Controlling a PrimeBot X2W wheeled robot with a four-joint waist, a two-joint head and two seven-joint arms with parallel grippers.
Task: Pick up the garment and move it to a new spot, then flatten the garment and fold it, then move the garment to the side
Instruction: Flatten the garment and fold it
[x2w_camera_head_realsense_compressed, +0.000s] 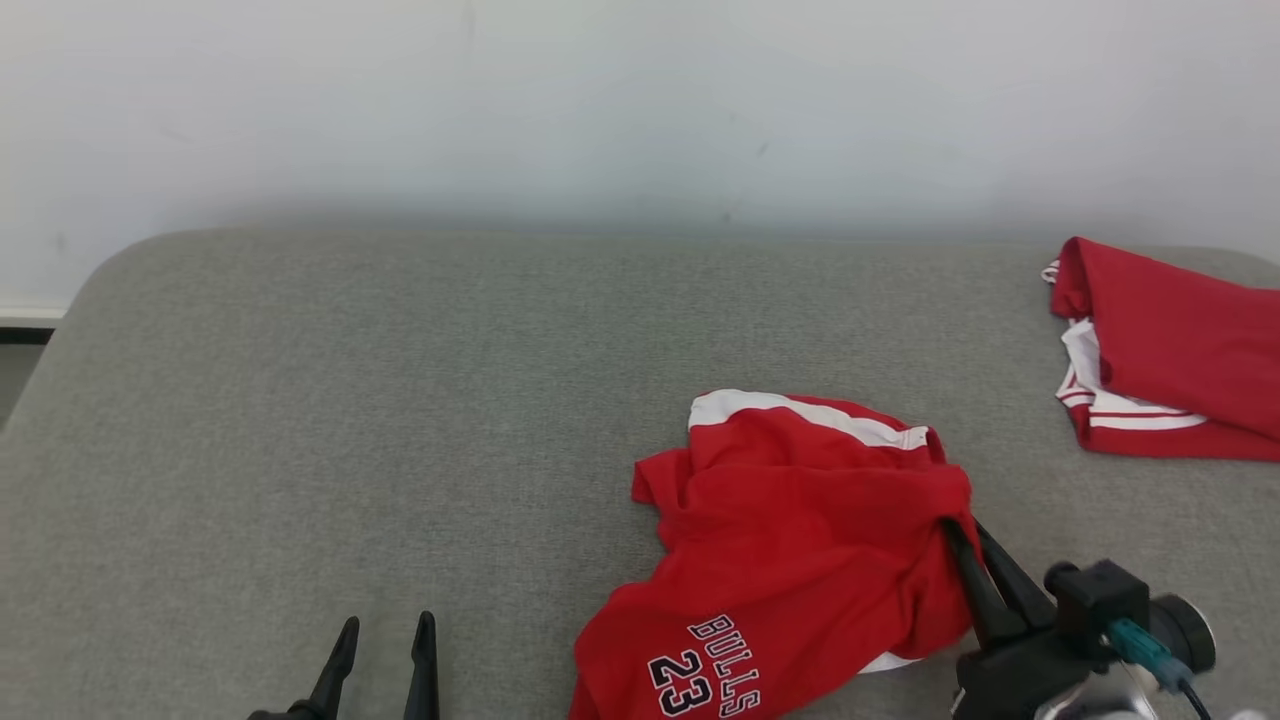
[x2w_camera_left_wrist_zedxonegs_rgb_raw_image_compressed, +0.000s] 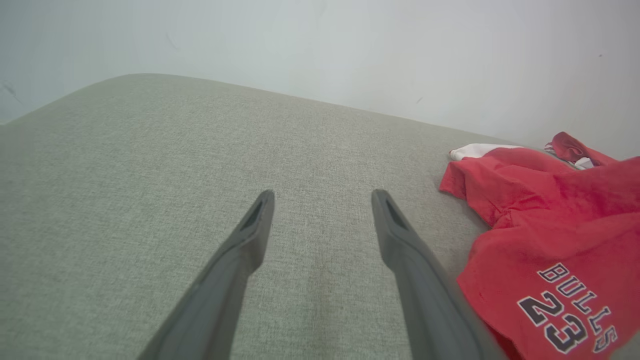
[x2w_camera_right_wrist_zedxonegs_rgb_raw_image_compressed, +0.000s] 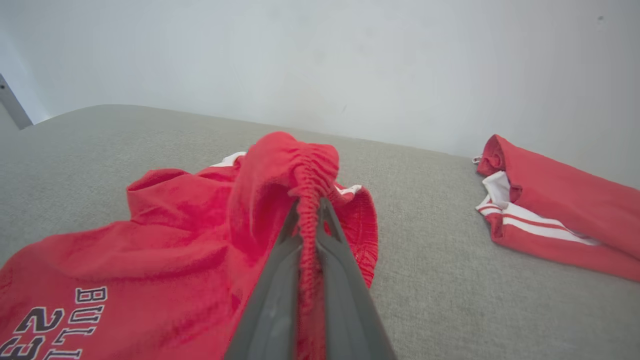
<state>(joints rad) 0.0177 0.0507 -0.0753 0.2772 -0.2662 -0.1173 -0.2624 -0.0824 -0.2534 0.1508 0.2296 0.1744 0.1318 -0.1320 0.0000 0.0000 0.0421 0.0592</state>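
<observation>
The garment is a crumpled red pair of shorts with white trim and "BULLS 23" printed on it, lying on the grey padded surface right of centre. My right gripper is shut on its gathered elastic waistband, pinched between the two dark fingers at the garment's right edge. My left gripper stands open at the lower left, with nothing between its fingers. It sits left of the garment and apart from it.
A second red garment with white stripes lies folded at the far right of the grey surface, also visible in the right wrist view. A pale wall runs behind the surface. The surface's rounded left corner is at the upper left.
</observation>
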